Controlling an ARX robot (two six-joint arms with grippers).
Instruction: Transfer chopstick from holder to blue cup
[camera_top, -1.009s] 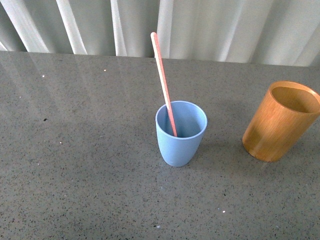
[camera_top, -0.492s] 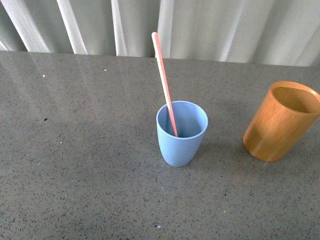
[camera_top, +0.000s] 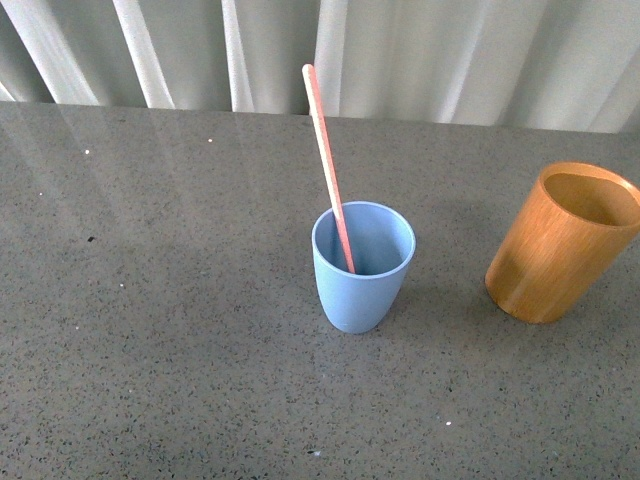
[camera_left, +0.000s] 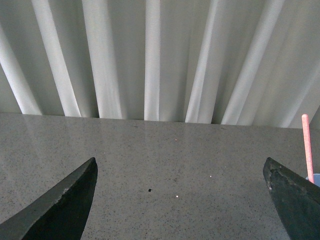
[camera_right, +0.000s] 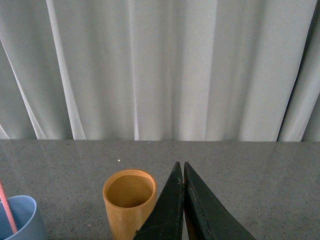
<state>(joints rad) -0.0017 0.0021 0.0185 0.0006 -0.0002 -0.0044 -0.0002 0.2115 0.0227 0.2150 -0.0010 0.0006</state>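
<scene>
The pale pink-red chopstick (camera_top: 327, 165) stands in the blue cup (camera_top: 362, 266) at the table's middle, leaning back and to the left. The orange-brown holder (camera_top: 560, 241) stands to the cup's right and looks empty. Neither arm shows in the front view. In the left wrist view my left gripper (camera_left: 180, 172) is open over bare table, with the chopstick's top (camera_left: 307, 147) beside one finger. In the right wrist view my right gripper (camera_right: 182, 170) is shut and empty, close by the holder (camera_right: 129, 202); the blue cup (camera_right: 20, 216) with the chopstick (camera_right: 7, 208) shows at the frame's edge.
The grey speckled table (camera_top: 160, 300) runs back to a white curtain (camera_top: 400, 50).
</scene>
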